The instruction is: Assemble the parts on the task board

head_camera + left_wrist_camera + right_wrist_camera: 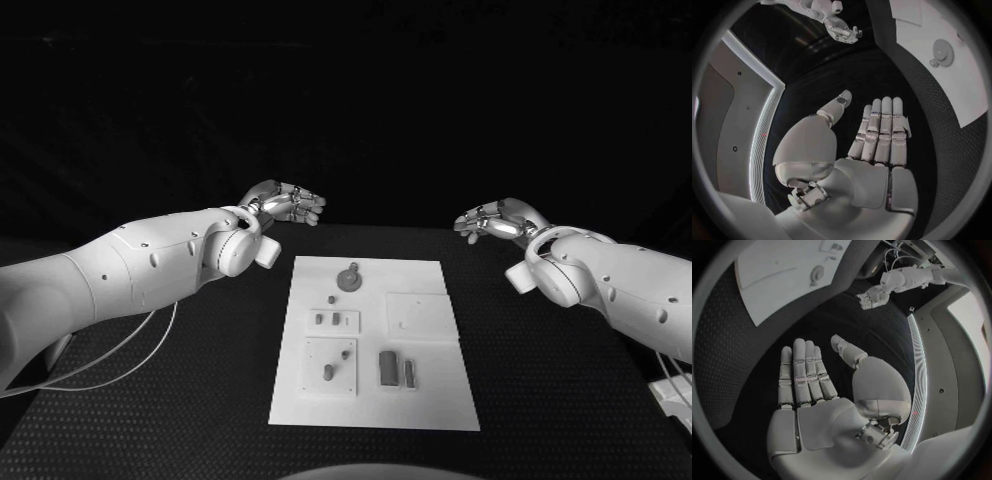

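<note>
The task board (421,345) lies flat in the middle of the black surface (562,400), its long sides running from the near edge toward the far edge. Small parts (392,367) sit on it, and a round geared piece (349,277) stands near its far end. The left hand (286,205) hovers above the far left corner of the board, holding nothing, fingers close together and slightly curled. The right hand (493,221) hovers off the far right corner, likewise holding nothing
</note>
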Robot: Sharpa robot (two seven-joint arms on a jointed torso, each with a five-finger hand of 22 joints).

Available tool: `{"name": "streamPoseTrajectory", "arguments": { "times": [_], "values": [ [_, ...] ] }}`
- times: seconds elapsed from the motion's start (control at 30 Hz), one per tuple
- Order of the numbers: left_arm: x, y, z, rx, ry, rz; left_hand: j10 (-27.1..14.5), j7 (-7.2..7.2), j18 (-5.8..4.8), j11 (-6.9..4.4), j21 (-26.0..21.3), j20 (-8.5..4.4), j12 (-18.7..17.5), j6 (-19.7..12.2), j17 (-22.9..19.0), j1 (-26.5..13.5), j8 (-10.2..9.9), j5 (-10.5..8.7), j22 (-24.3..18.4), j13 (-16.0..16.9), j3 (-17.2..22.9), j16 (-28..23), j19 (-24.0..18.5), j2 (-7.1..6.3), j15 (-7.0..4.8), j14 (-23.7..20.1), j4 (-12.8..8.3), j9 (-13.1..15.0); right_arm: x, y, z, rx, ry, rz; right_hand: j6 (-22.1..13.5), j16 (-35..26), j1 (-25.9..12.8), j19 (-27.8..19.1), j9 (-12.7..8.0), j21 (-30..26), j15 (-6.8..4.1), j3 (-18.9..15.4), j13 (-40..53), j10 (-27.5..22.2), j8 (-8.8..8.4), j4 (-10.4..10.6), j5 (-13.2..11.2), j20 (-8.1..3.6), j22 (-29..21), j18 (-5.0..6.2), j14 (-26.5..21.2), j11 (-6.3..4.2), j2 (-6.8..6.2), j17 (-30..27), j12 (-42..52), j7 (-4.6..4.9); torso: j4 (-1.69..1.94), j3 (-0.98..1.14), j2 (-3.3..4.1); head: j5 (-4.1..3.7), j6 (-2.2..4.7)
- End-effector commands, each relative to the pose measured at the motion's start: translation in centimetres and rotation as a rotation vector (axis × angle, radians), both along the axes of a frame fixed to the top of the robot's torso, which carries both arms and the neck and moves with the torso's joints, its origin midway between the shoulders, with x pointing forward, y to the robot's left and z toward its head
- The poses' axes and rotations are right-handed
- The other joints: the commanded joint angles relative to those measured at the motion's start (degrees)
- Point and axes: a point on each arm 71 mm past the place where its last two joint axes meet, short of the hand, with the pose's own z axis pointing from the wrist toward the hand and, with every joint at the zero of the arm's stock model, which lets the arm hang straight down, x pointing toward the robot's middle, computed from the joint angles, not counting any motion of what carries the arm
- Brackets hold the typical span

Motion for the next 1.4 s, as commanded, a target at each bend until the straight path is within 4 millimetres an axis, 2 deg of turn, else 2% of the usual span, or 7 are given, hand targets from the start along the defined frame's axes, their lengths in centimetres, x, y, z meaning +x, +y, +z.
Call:
{"name": "streamPoseTrajectory", "arguments": {
  "times": [0.03,0.3,0.33,0.37,0.4,0.47,1.4],
  "values": [
    [0.3,0.1,0.2,-0.031,-0.016,0.017,-2.8,-0.17,-0.56,0.18,-0.3,0.81,-0.2,-1.1,-0.7,-0.4,-0.5,0.0,-1.1,-1.2,0.2,-2.3,-2.7,0.42,0.81,-2.8,0.1,-0.3,0.4,-0.2,0.4,0.178,-0.008,0.029,-2.0,-7.2,-0.1,-3.8,-0.6,-3.7,2.81,-0.3,-5.2,-1.0,-0.69,-0.1,0.1,1.04,-1.8,-1.48,-2.7,1.0,0.97,-3.1,-6.3,-0.55,0.25,0.23,-1.2,0.08,1.34],
    [0.8,0.2,0.1,-0.038,-0.016,0.02,-5.0,-0.39,-0.92,0.19,-0.2,1.7,0.0,-2.0,-1.6,-0.8,-0.7,0.0,-3.7,-2.9,0.6,-4.9,-5.7,0.42,1.6,-5.1,0.2,-0.5,0.6,-0.4,0.6,0.188,-0.021,0.028,-4.1,-18.5,0.3,-6.4,-1.7,-10.1,4.3,-2.4,-16.0,1.6,-0.19,0.4,0.0,2.46,-5.1,-2.24,-4.6,1.72,1.96,-8.2,-16.3,-0.28,0.5,0.81,-1.55,-0.13,2.7],
    [0.7,0.5,-0.1,-0.009,-0.004,0.03,-22.3,-9.7,-1.71,-7.39,-3.8,-0.39,-3.8,-47.6,-31.8,-17.8,-16.9,-3.04,-55.5,-13.2,-28.1,-24.7,-52.6,4.75,-6.2,-50.0,14.7,-27.3,0.7,-0.8,0.5,0.129,-0.014,-0.012,-48.1,-48.2,-54.8,-30.4,-35.8,-29.3,-5.17,-38.8,-31.3,-50.9,-10.39,16.2,-2.9,-9.33,-23.8,-8.84,-46.6,-7.26,4.27,-29.3,-29.8,-10.59,0.33,0.48,-1.27,-0.01,2.21],
    [0.7,0.4,-0.1,-0.01,-0.004,0.03,-22.9,-9.7,-1.71,-7.39,-3.8,-0.39,-3.8,-47.6,-31.8,-18.4,-16.9,-3.04,-55.5,-13.2,-28.1,-24.7,-52.6,4.75,-6.2,-50.0,14.7,-27.3,0.7,-0.8,0.5,0.13,-0.014,-0.012,-48.1,-48.2,-54.8,-30.4,-35.8,-29.3,-5.17,-38.8,-31.3,-50.9,-10.39,16.2,-2.9,-9.33,-24.5,-8.84,-46.6,-7.26,4.27,-29.3,-29.8,-10.59,0.35,0.49,-1.28,-0.04,2.24],
    [0.6,0.3,-0.1,-0.013,-0.006,0.032,-63.3,-9.7,-1.71,-7.39,-3.8,-0.39,-3.8,-47.6,-31.8,-58.9,-16.9,-3.04,-55.5,-13.2,-28.1,-24.7,-52.6,4.75,-6.2,-50.0,14.7,-27.3,0.6,-0.7,0.5,0.135,-0.016,-0.014,-48.1,-48.2,-54.8,-30.4,-35.8,-29.3,-5.17,-38.8,-31.3,-50.9,-10.39,16.2,-2.9,-9.33,-26.3,-8.84,-46.6,-7.26,4.27,-29.3,-29.8,-10.59,0.43,0.53,-1.33,-0.18,2.4],
    [0.4,0.1,-0.2,-0.02,-0.01,0.036,-63.3,-9.7,-1.71,-7.39,-3.8,-0.39,-3.8,-47.6,-31.8,-58.9,-16.9,-3.04,-55.5,-13.2,-28.1,-24.7,-52.6,4.75,-6.2,-50.0,14.7,-27.3,0.5,-0.5,0.5,0.147,-0.021,-0.017,-48.1,-48.2,-54.8,-30.4,-35.8,-29.3,-5.17,-38.8,-31.3,-50.9,-10.39,16.2,-2.9,-9.33,-68.0,-8.84,-46.6,-7.26,4.27,-29.3,-29.8,-10.59,0.66,0.62,-1.47,-0.56,2.79],
    [-9.6,-7.9,-1.0,-0.237,-0.091,0.249,-63.3,-9.7,-1.71,-7.39,-3.8,-0.39,-3.8,-47.6,-31.8,-58.9,-16.9,-3.04,-55.5,-13.2,-28.1,-24.7,-52.6,4.75,-6.2,-50.0,14.7,-27.3,-10.4,6.9,0.3,0.561,-0.051,-0.287,-48.1,-48.2,-54.8,-30.4,-35.8,-29.3,-5.17,-38.8,-31.3,-50.9,-10.39,16.2,-2.9,-9.33,-68.0,-8.84,-46.6,-7.26,4.27,-29.3,-29.8,-10.59,4.25,2.04,-3.65,-6.54,9.0]
  ]
}}
